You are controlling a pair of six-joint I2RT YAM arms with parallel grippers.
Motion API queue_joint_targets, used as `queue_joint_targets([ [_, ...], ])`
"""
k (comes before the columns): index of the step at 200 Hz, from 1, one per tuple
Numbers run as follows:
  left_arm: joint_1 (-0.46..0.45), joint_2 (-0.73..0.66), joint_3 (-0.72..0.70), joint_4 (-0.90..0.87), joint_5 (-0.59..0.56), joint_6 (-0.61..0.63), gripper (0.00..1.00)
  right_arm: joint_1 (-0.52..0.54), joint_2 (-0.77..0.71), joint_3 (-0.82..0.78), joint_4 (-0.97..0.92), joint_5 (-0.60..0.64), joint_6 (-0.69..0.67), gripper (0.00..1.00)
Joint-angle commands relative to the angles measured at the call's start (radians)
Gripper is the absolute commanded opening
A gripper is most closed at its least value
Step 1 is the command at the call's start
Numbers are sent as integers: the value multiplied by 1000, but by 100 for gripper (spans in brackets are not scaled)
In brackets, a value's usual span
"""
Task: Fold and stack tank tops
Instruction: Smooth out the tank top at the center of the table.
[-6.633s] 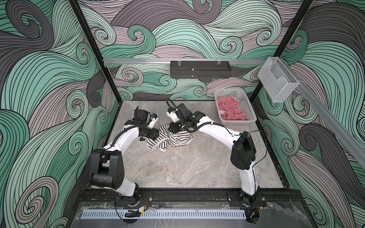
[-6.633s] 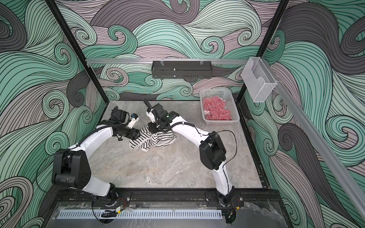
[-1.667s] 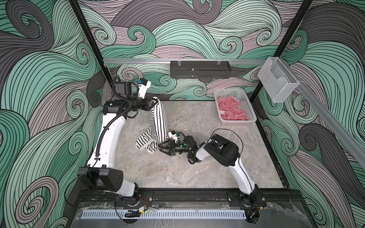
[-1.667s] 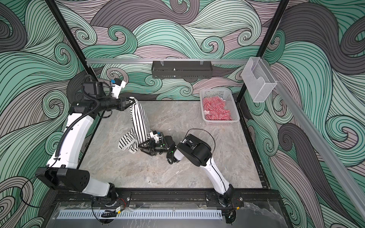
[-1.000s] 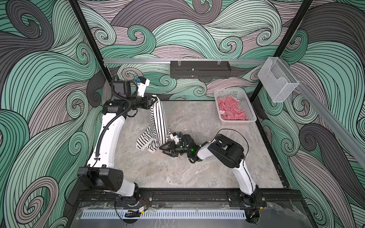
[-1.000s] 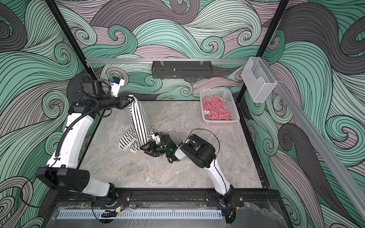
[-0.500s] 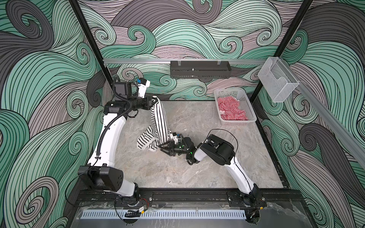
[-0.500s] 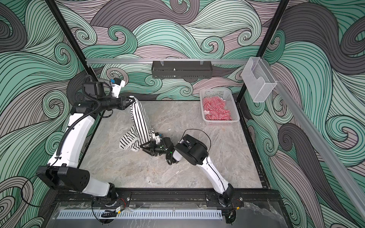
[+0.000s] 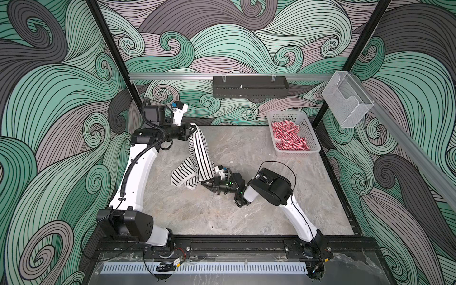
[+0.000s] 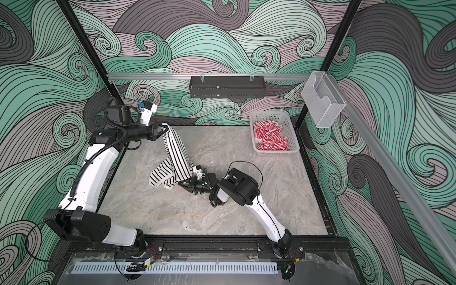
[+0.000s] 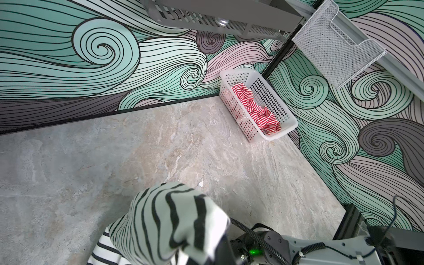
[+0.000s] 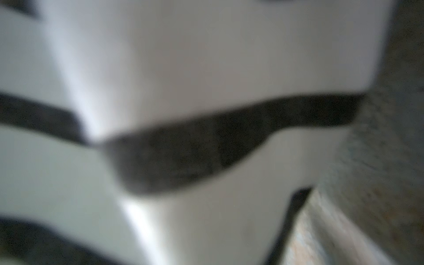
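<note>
The black-and-white tank top (image 9: 199, 153) (image 10: 176, 153) hangs as a long drape from my left gripper (image 9: 191, 128) (image 10: 162, 128), which is shut on its upper end, high at the back left. The lower end rests bunched on the table. My right gripper (image 9: 205, 183) (image 10: 183, 184) lies low on the table at that lower edge, shut on the fabric. Blurred striped cloth (image 12: 206, 68) fills the right wrist view. In the left wrist view the cloth (image 11: 172, 218) hides the jaws. The red-and-white tank top (image 9: 288, 138) (image 10: 269, 135) (image 11: 254, 107) lies crumpled in the basket.
The white perforated basket (image 9: 313, 138) (image 10: 293, 139) (image 11: 286, 114) stands at the back right corner. A black wire shelf (image 9: 250, 86) hangs on the back wall, and a white wire-mesh holder (image 9: 345, 103) on the right rail. The marble table (image 9: 246, 209) stretches toward the front.
My right gripper has gone from open to shut at the lower edge of the black-and-white tank top, and its elbow has shifted. The left arm has shut its gripper on the top and lifted it.
</note>
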Motion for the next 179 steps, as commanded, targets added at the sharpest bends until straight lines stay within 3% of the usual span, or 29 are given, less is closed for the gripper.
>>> queue_joint_targets([
  [1, 14, -59, 17, 16, -22, 27, 0, -12, -24, -54, -70, 4, -8, 0],
  [28, 33, -79, 4, 6, -75, 57, 0, -33, -139, -113, -268, -57, -104, 0],
  [50, 48, -85, -8, -47, -155, 108, 0, -56, -334, -136, -745, -102, -348, 0],
  [74, 61, -105, -65, -93, -188, 161, 0, -57, -574, -50, -1446, 51, -739, 0],
  [101, 64, -126, -178, -162, -115, 227, 0, -65, -708, 70, -1874, 248, -957, 0],
  [128, 64, -137, -326, -195, -117, 304, 0, -66, -698, 153, -2063, 340, -1075, 0],
  [179, 65, -140, -536, -256, -326, 424, 0, -62, -585, 158, -2178, 438, -1177, 0],
])
